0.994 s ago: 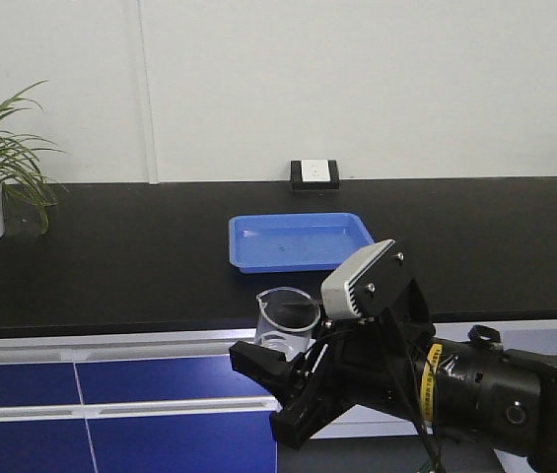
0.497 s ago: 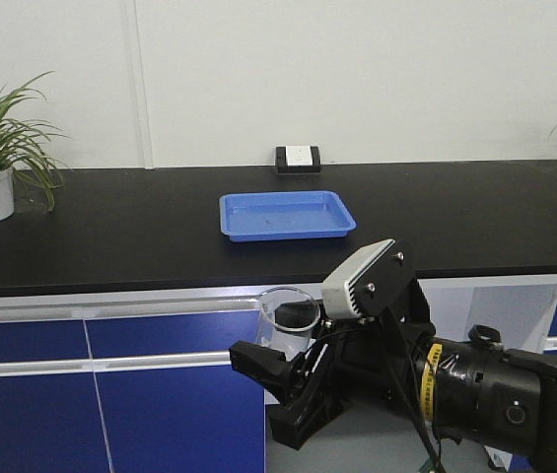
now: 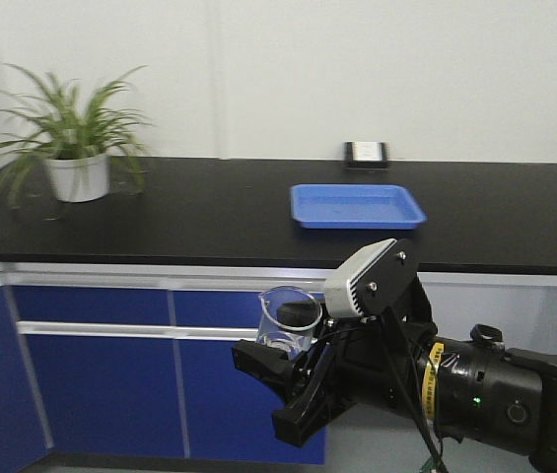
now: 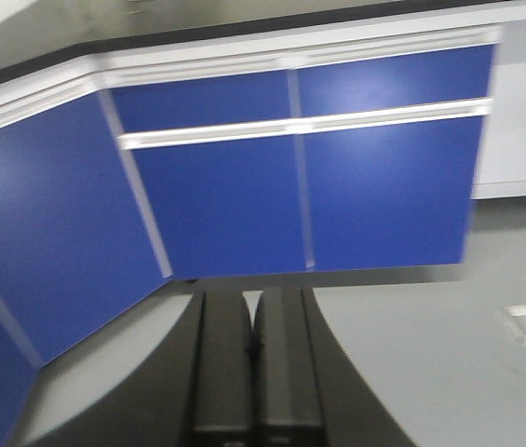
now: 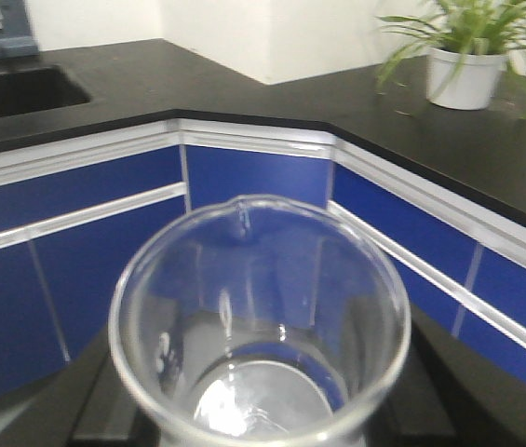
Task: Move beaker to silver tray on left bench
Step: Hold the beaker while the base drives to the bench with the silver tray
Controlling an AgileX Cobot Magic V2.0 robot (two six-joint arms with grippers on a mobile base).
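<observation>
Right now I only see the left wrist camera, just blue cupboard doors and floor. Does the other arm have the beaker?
Observer: Yes. In the front view the right gripper is shut on the beaker, holding it upright in front of the cupboards.
Operator: Is there stuff inside it?
Observer: No. The right wrist view looks through its clear side, and it looks empty to the bottom.
Operator: Can you see the silver tray?
Observer: Not in any view. The only tray showing is a blue tray on the black countertop.
</observation>
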